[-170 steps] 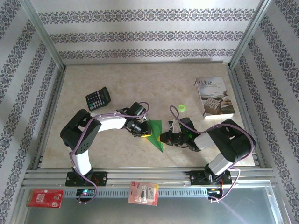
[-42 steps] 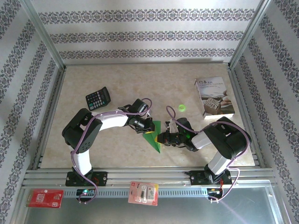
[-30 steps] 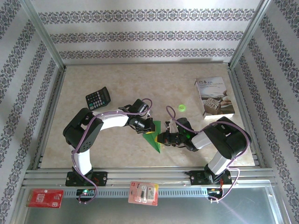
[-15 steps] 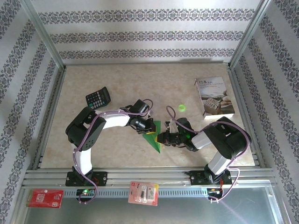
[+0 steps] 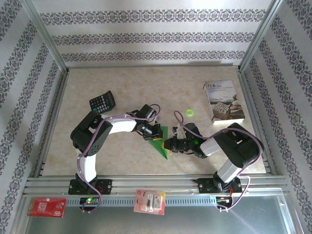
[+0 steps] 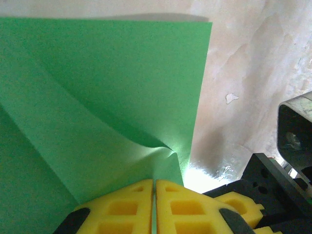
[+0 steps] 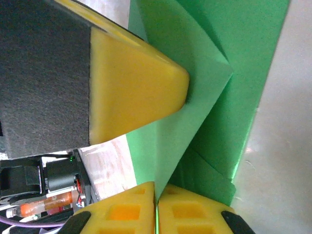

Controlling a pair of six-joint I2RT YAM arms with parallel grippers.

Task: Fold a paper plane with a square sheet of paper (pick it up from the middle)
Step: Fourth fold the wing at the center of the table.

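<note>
Now | both arms bent inward; left end effector [image 6: 155, 182], right end effector [image 7: 156, 185] pinching green paper [image 6: 97, 92]

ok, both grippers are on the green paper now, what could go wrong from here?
1. Tear or stray crease: the left gripper and right gripper are both shut on the green sheet, close together. The sheet buckles beside the left pinch, so uneven pulling could rip it.
2. Collision: in the left wrist view, the right gripper's body sits right beside the left gripper. A small inward move may knock them together.
</note>
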